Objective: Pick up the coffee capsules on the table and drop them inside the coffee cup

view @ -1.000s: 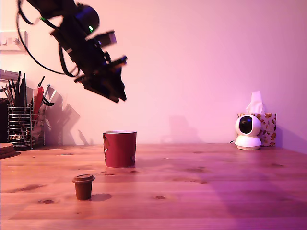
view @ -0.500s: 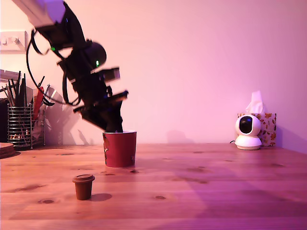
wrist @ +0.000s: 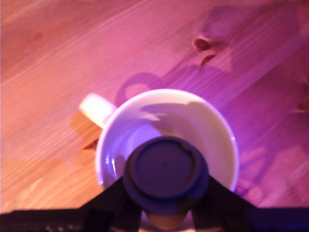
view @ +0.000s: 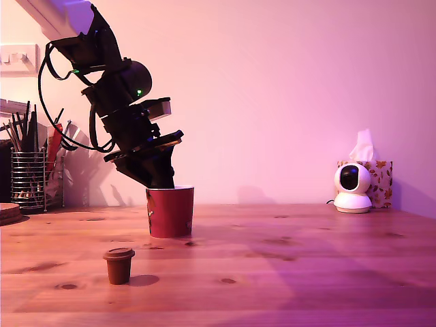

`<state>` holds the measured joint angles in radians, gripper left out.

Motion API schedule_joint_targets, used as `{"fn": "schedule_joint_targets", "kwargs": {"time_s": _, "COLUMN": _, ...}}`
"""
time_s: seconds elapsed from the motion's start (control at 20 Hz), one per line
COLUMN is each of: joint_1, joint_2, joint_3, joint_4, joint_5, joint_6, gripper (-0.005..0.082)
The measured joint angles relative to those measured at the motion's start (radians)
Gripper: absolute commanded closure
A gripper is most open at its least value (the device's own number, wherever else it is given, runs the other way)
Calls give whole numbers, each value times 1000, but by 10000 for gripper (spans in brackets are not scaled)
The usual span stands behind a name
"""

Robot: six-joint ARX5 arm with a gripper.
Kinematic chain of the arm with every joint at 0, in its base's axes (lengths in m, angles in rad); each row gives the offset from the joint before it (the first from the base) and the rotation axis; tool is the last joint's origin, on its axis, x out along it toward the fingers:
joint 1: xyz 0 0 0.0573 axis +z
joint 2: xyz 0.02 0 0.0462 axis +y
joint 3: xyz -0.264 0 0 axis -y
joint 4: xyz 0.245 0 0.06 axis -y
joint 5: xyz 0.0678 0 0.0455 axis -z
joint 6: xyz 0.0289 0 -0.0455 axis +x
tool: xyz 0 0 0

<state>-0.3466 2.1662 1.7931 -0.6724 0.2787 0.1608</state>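
The near-black tapered coffee capsule [wrist: 165,173] with its round rimmed top sits clamped between the black gripper [wrist: 166,212] — in the wrist view we see the two dark fingers [wrist: 112,202] pressed against its sides, with the pale inside of the red tapered coffee cup [wrist: 212,130] directly beneath it. In the exterior view the black arm leans down from the view's upper left, and the gripper [view: 163,178] ends right at the cup's [view: 170,212] pale rim, so the capsule itself is hidden there. We judge that we are at the drop step for this first capsule: it hangs over the cup's mouth, somewhat toward one side rather than dead centre, yet inside the rim's outline. The next move calls for parting the fingers so it falls in, then lifting clear without nudging the rim. After that, the small brown capsule [view: 118,265] with the wider rimmed top waits — it stands upright on the reddish-brown wooden bench [view: 306,259], nearer the camera than the cup and toward the exterior view's left, well apart from it.
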Motion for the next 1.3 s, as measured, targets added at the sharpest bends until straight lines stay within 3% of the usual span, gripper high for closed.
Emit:
{"fn": "schedule_joint_targets", "kwargs": {"time_s": 0.1, "joint_1": -6, "joint_2": 0, "joint_3": 0, "joint_4": 0, "joint_5": -1, "joint_6": 11, "gripper": 301}}
{"fn": "schedule_joint_targets", "kwargs": {"time_s": 0.2, "joint_1": -13, "joint_2": 0, "joint_3": 1, "joint_4": 0, "joint_5": -26, "joint_6": 25, "gripper": 209}}
{"fn": "schedule_joint_targets", "kwargs": {"time_s": 0.65, "joint_1": -25, "joint_2": 0, "joint_3": 42, "joint_4": -19, "joint_5": -69, "joint_6": 27, "gripper": 211}}
{"fn": "schedule_joint_targets", "kwargs": {"time_s": 0.85, "joint_1": -25, "joint_2": 0, "joint_3": 43, "joint_4": -48, "joint_5": -72, "joint_6": 36, "gripper": 355}}
{"fn": "schedule_joint_targets", "kwargs": {"time_s": 1.05, "joint_1": -25, "joint_2": 0, "joint_3": 89, "joint_4": -88, "joint_5": -72, "joint_6": 41, "gripper": 788}}
{"fn": "schedule_joint_targets", "kwargs": {"time_s": 1.3, "joint_1": -25, "joint_2": -8, "joint_3": 160, "joint_4": -86, "joint_5": -68, "joint_6": 41, "gripper": 788}}
